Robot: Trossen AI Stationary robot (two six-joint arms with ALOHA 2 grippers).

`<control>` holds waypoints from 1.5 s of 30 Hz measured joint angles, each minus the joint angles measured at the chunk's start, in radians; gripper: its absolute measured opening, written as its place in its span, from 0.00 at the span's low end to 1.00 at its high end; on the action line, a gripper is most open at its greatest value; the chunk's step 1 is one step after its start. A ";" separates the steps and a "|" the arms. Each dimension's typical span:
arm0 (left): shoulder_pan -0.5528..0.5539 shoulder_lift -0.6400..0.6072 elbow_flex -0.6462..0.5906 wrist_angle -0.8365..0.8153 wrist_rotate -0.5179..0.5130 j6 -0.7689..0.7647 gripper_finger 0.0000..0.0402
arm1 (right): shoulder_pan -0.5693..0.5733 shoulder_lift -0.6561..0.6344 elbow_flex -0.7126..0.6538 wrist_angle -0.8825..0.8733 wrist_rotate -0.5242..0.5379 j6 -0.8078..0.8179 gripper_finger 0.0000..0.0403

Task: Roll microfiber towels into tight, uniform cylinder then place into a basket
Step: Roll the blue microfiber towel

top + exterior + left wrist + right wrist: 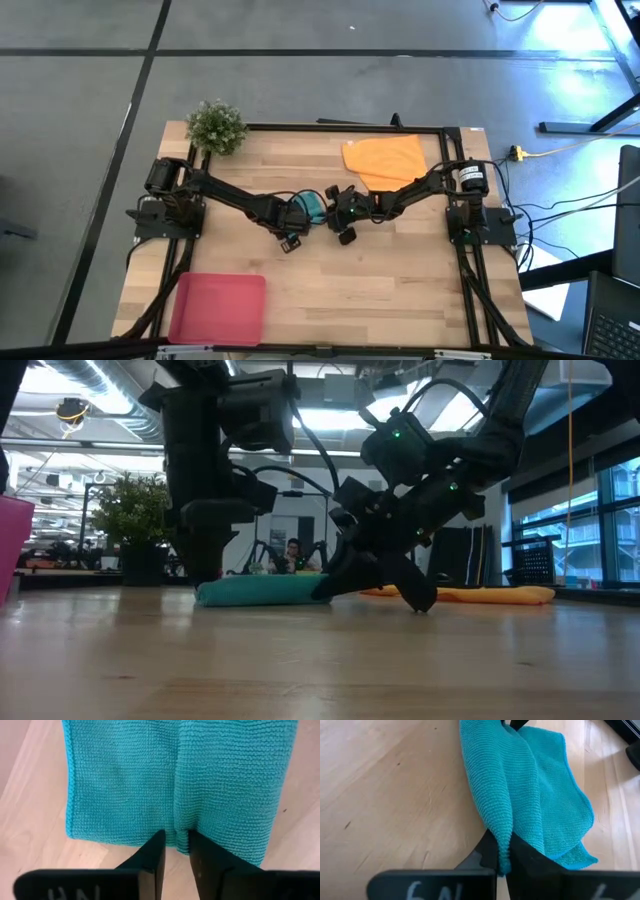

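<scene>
both grippers meet mid-table over the teal towel (314, 205), and from above the arms hide most of it. left gripper (175, 851): fingers nearly together at the towel's near hem, a narrow gap between them; can't tell if they're pinching cloth. right gripper (503, 856): clenched on a raised fold of the teal towel. the towel is bunched and creased, not a cylinder. orange towel (385, 160) lies flat near the right arm's base. red basket (218, 309) sits at the front-left corner.
</scene>
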 joint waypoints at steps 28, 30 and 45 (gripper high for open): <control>-0.126 -0.218 0.002 -0.047 -0.146 -0.027 0.19 | 0.000 -0.005 0.085 -0.211 -0.027 0.105 0.03; -0.132 -0.218 0.002 -0.048 -0.146 -0.029 0.19 | -0.003 -0.004 0.129 -0.294 -0.066 0.151 0.03; -0.191 -0.218 0.002 -0.054 -0.164 -0.048 0.19 | -0.084 0.001 0.403 -0.674 -0.366 0.449 0.03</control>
